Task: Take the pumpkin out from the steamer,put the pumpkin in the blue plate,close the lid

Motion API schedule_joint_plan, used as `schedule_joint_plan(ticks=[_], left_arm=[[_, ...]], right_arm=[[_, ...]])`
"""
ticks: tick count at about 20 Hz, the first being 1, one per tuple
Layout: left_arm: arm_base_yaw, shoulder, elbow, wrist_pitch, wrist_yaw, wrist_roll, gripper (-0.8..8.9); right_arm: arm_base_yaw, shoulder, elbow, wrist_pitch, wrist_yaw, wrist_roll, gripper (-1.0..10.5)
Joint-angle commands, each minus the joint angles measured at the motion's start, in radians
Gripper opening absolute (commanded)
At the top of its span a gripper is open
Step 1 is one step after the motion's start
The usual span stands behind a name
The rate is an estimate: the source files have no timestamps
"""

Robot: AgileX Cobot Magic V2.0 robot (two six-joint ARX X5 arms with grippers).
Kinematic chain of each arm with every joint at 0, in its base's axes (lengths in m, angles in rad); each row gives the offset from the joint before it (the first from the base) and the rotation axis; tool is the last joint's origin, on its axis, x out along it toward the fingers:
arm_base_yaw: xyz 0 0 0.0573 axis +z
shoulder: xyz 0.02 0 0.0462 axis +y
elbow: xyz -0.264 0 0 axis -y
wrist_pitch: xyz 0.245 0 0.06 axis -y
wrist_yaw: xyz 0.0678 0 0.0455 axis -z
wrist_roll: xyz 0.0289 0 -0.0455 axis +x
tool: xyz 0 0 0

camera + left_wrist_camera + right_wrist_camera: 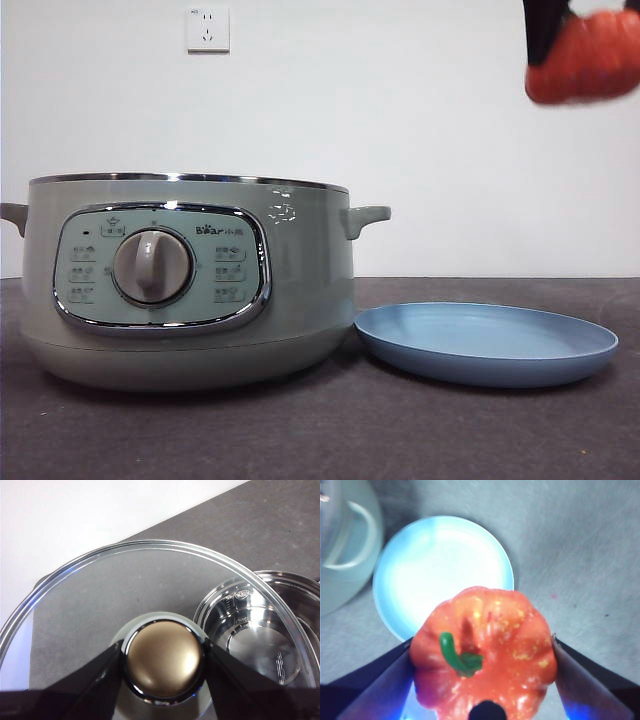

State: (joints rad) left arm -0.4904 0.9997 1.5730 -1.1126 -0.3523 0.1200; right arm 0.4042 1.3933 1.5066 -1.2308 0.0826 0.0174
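Note:
My right gripper [482, 652] is shut on the orange-red pumpkin [482, 652] with its green stem, holding it high in the air; it shows at the top right of the front view [585, 55]. The blue plate [487, 342] lies below it on the table, just right of the steamer [190, 280], and shows under the pumpkin in the right wrist view [442, 570]. My left gripper [164, 660] is shut on the knob of the glass lid [100, 595], held above the table beside the open steamer [280, 625], whose shiny pot looks empty.
A dark grey table [400, 430] carries everything. A white wall with a socket [207, 29] stands behind. The steamer's side handle [365, 216] sticks out toward the plate.

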Motion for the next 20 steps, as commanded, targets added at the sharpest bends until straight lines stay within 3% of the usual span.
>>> schedule_joint_plan(ticks=[1,5,7,10,20], left_arm=[[-0.002,-0.009,0.019,0.050,-0.006,0.004,-0.09],[-0.002,-0.009,0.019,0.050,-0.006,0.003,-0.09],[-0.002,-0.009,0.019,0.050,-0.006,0.003,-0.09],[-0.002,-0.009,0.019,0.050,-0.005,0.003,-0.09],[-0.002,-0.009,0.019,0.050,-0.005,0.003,-0.09]], right_arm=[[0.002,-0.029,-0.144,0.100,-0.004,0.045,-0.1],[0.024,-0.013,-0.311,0.313,-0.010,0.065,-0.1],[0.029,0.015,-0.353,0.396,-0.057,0.064,-0.1],[0.032,0.080,-0.356,0.463,-0.108,0.063,0.0],[0.037,0.320,-0.356,0.550,-0.109,0.060,0.2]])
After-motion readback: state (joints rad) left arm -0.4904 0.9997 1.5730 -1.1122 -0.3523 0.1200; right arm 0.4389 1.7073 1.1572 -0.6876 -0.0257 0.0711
